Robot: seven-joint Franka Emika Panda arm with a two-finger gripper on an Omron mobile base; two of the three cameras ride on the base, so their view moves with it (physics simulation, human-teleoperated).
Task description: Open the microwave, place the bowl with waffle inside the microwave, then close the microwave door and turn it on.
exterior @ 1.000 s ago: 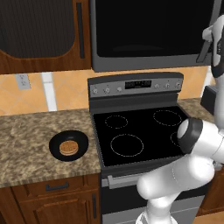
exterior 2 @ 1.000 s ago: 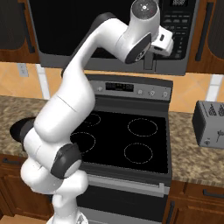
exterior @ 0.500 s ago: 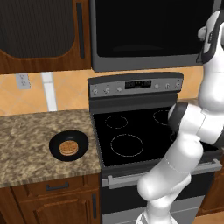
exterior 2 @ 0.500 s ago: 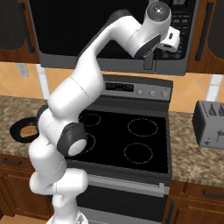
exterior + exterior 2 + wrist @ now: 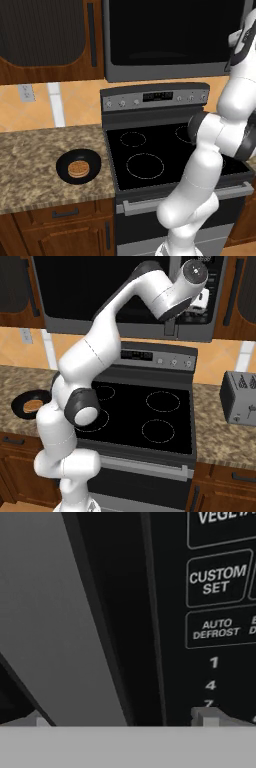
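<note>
Hand view: the tool (image 5: 122, 722), jaws spread wide and empty, faces the microwave (image 5: 170, 40), its upright door handle (image 5: 60, 612) left of the keypad. Bowl (image 5: 78, 166) with waffle (image 5: 78, 168) sits on the worktop (image 5: 30, 165), well below and left.

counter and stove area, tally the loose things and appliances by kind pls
bowl: 1
waffle: 1
toaster: 1
stove: 1
microwave: 1
total: 5
</note>
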